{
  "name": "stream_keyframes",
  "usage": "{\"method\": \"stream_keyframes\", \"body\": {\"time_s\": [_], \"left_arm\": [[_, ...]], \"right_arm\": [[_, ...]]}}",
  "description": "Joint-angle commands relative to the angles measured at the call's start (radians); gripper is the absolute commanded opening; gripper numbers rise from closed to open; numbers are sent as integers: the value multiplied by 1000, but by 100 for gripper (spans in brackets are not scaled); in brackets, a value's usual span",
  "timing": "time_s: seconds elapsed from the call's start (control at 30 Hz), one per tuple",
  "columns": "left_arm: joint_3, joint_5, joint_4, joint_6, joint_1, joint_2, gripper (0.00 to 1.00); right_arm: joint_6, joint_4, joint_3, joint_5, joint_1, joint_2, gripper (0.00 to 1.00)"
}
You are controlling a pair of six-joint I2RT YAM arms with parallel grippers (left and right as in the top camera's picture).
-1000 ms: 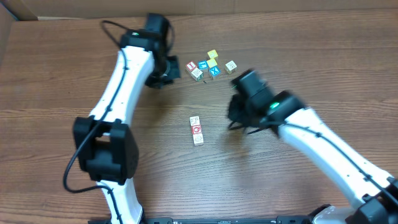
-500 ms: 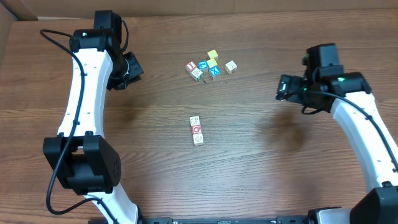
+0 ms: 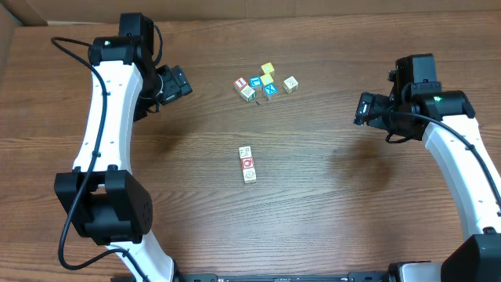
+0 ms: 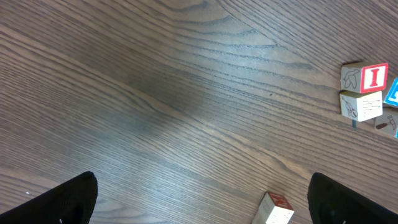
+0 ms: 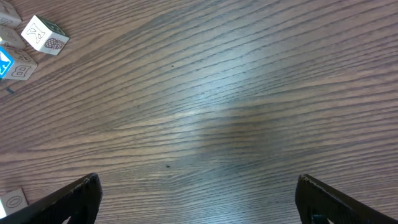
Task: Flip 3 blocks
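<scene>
The three blocks (image 3: 248, 164) lie in a short touching row at the middle of the table; the middle one shows a red ring on white and the two end ones are cream. My left gripper (image 3: 174, 84) hangs open at the back left, far from them. In the left wrist view its fingers (image 4: 68, 200) stand wide apart over bare wood, and one block (image 4: 275, 210) peeks in at the bottom edge. My right gripper (image 3: 364, 110) is open at the right, also well away. The right wrist view catches a cream end block at its lower left corner, beside a finger (image 5: 71, 198).
A loose cluster of other small cubes (image 3: 266, 81), yellow, blue-faced, red-lettered and cream, sits at the back centre. It also shows as the red-I cube (image 4: 372, 77) and a cream cube (image 5: 43, 34). A cardboard wall (image 3: 329, 8) borders the far edge.
Both arms have pulled back from the middle, the left to the back left and the right out to the right. Both grippers have opened. The row of blocks has stayed put.
</scene>
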Motion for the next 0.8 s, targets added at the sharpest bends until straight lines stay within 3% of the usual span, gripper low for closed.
{"method": "stream_keyframes", "body": {"time_s": [0.0,0.43,0.77], "left_arm": [[18,10,3,-14,2,-16,100],[18,10,3,-14,2,-16,100],[18,9,3,-14,2,-16,100]], "right_arm": [[-19,5,15,1,-1,-13,100],[-19,11,6,-2,-1,-25,100],[-19,11,6,-2,2,-367,100]]}}
